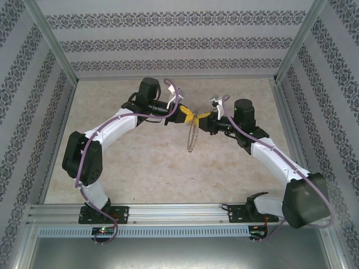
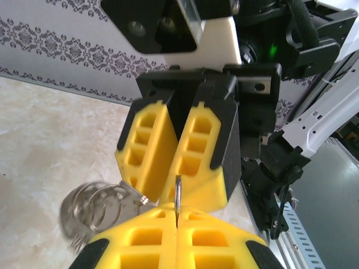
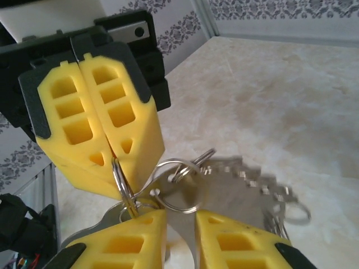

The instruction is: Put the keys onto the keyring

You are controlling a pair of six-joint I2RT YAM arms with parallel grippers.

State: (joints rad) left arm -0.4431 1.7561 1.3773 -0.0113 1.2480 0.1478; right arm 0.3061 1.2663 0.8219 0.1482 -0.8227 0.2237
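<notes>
Both grippers meet above the middle of the table. My left gripper [image 1: 187, 115] [image 2: 176, 217] is shut on the thin grey keyring [image 2: 177, 193] [image 3: 120, 180], which stands edge-on between its yellow fingers [image 3: 101, 120]. The hoop and its fringe of metal bits hang below [image 1: 192, 137]. My right gripper [image 1: 203, 116] [image 3: 180, 217] faces it, its fingers [image 2: 196, 151] a key's width apart. That gap is empty.
A pale marbled tabletop [image 1: 140, 168] lies under the arms, with patterned walls on three sides. An aluminium rail [image 1: 179, 213] carrying both arm bases runs along the near edge.
</notes>
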